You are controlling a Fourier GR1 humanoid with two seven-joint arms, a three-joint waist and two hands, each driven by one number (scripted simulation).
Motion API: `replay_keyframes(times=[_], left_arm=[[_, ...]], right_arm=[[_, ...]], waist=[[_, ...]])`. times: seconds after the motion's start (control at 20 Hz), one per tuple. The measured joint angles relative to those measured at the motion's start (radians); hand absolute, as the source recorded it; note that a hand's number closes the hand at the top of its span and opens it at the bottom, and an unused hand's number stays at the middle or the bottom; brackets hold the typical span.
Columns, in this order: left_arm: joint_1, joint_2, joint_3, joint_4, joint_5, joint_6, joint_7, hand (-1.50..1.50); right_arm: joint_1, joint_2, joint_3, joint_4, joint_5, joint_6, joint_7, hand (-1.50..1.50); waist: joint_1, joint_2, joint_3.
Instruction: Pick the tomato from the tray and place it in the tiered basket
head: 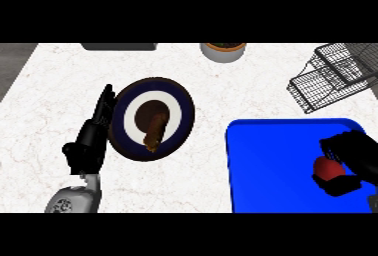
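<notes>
A red tomato lies on the blue tray at the lower right. My right hand curls round it, fingers above and thumb below, hiding part of the fruit. The wire tiered basket stands at the upper right, beyond the tray. My left hand rests at the left with straight fingers pointing up, alongside the plate's left edge.
A dark blue and white plate with a brown piece of food sits left of centre. A pale pot with a brown inside stands at the back edge. A dark flat object lies at the top left.
</notes>
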Motion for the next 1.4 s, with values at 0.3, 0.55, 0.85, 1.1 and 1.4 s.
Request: replay_keyframes(times=[0.3, 0.55, 0.85, 1.1, 1.4], left_arm=[[-0.001, 0.013, 0.021, 0.004, 0.012, -0.01, 0.0, 0.0], [-0.009, 0.001, 0.018, 0.028, 0.002, 0.003, -0.013, 0.0], [-0.025, -0.004, 0.017, 0.038, -0.005, 0.008, -0.011, 0.0], [-0.023, 0.001, 0.024, 0.048, 0.004, -0.005, -0.026, 0.0], [-0.014, -0.009, 0.005, 0.039, -0.009, 0.0, -0.025, 0.0]], right_arm=[[-0.004, -0.056, -0.135, -0.141, -0.081, 0.058, 0.017, 1.5], [-0.06, -0.106, -0.281, -0.307, -0.215, 0.202, 0.043, 1.5], [-0.184, -0.203, -0.463, -0.398, -0.386, 0.447, 0.094, 1.5], [-0.337, -0.261, -0.535, -0.346, -0.48, 0.589, 0.172, 1.5], [-0.532, -0.226, -0.565, -0.221, -0.585, 0.689, 0.303, 1.5]], waist=[[-0.009, -0.001, 0.001], [-0.016, -0.003, 0.0], [-0.011, -0.002, 0.0], [-0.001, 0.0, 0.0], [0.008, 0.001, 0.0]])
